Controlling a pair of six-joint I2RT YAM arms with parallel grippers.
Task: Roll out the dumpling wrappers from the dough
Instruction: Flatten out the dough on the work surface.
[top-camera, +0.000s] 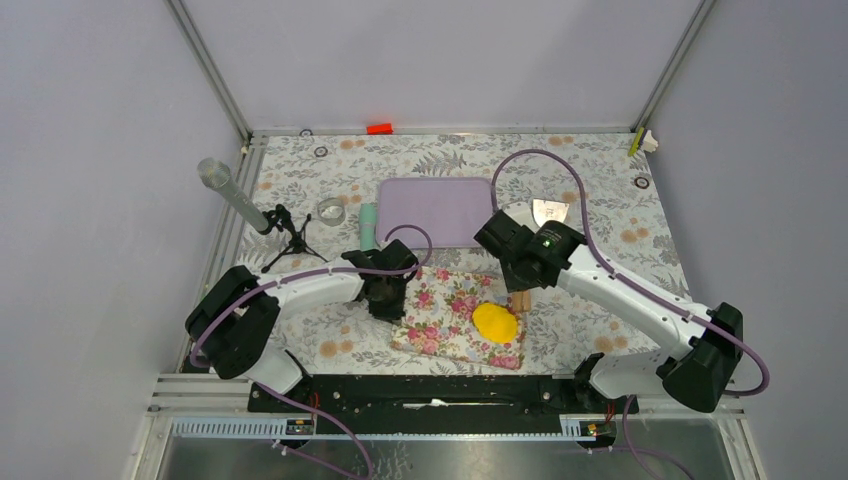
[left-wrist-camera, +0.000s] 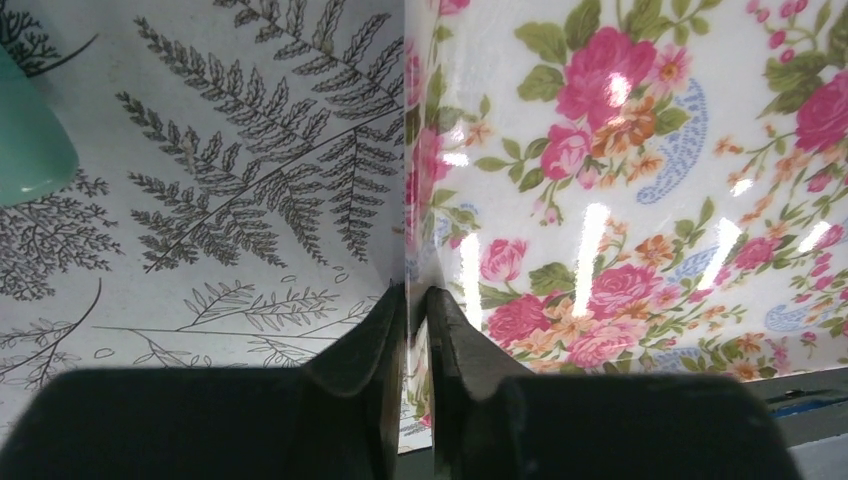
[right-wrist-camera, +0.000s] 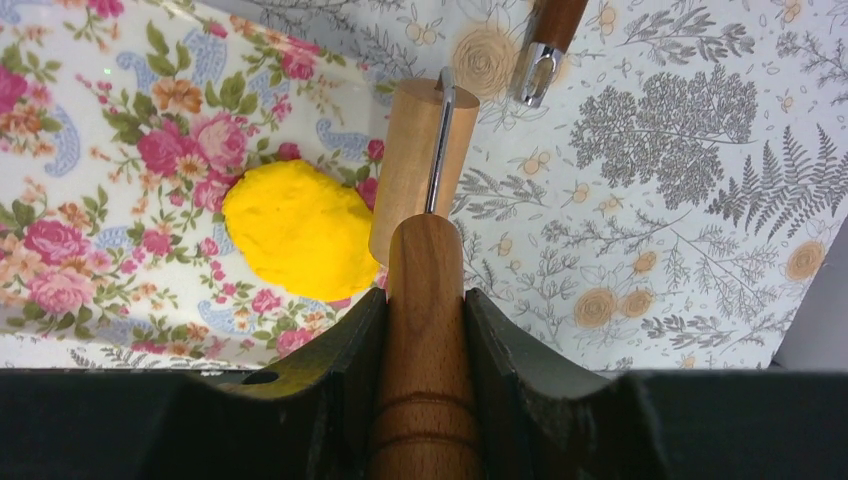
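Clasping the roller (right-wrist-camera: 405, 170), the right hand (right-wrist-camera: 425, 305) has the dough (right-wrist-camera: 300, 230) just ahead-left; the left hand (left-wrist-camera: 417, 300) pinches the mat (left-wrist-camera: 640, 200).

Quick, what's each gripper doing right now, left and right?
Left gripper: closed, pinching the edge of the floral mat.
Right gripper: closed on the handle of the wooden roller.
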